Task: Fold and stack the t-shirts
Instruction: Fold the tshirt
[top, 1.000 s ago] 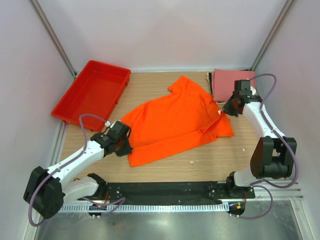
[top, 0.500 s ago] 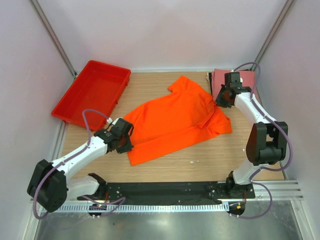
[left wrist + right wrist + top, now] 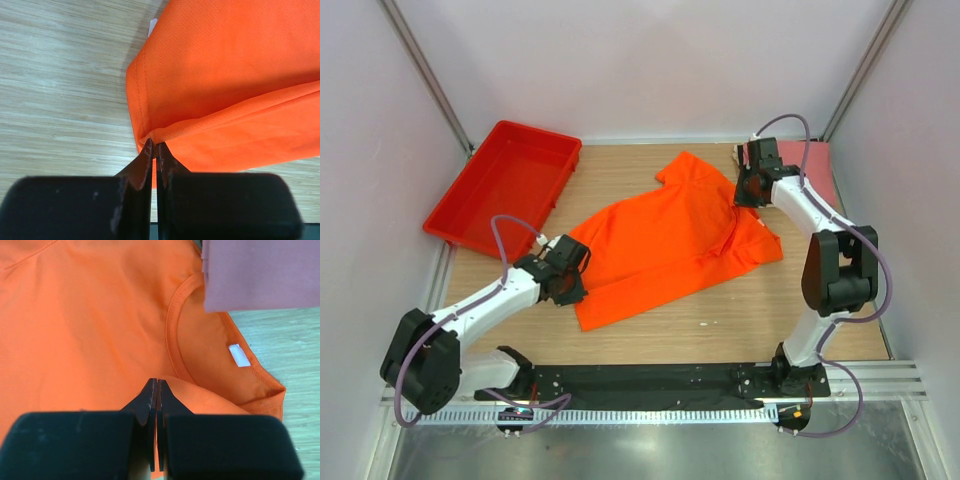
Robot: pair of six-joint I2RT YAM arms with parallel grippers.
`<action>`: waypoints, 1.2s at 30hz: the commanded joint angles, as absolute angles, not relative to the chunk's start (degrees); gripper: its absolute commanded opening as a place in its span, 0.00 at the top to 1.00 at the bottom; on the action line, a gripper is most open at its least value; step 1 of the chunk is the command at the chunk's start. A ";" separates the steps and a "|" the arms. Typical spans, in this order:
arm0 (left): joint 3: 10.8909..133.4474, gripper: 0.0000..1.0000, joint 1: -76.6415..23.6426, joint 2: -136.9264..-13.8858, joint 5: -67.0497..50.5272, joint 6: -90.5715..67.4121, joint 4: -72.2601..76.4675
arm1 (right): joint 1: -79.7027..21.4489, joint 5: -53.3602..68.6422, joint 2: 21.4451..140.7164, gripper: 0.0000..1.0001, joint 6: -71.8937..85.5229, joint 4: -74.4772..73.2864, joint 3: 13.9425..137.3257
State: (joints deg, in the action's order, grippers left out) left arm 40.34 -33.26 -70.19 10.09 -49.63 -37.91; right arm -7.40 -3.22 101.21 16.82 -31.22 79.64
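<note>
Top external: left end effector (image 3: 576, 285) and right end effector (image 3: 739, 199) pinch orange shirt (image 3: 660, 240); pink shirt (image 3: 817, 166) overlaps its collar.

Robot test cell in a lab

Plain white panel walls (image 3: 650, 60) close in three sides, with bare metal posts (image 3: 425, 75) rising at the upper left and upper right. A wood-grain tabletop (image 3: 720, 320) fills the middle. At the bottom edge, the cabled left arm (image 3: 485, 305) and right arm (image 3: 800, 205) are bolted to a black base plate (image 3: 640, 380) beside a ribbed metal rail (image 3: 650, 413).
</note>
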 commanded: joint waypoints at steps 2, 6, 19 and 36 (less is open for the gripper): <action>41.66 1.00 -33.40 -71.37 12.22 -48.87 -36.48 | -8.00 -5.01 102.12 0.99 13.19 -28.04 83.32; 41.40 1.00 -33.40 -71.72 12.22 -48.95 -36.04 | -8.96 -2.03 103.62 0.99 11.43 -26.63 83.93; 41.31 1.00 -33.40 -73.13 16.34 -48.78 -37.88 | -9.32 -7.64 112.32 0.99 12.92 -31.29 91.76; 43.59 1.00 -33.40 -76.20 18.63 -48.60 -38.14 | -9.32 -10.73 113.12 0.98 16.34 -31.29 92.72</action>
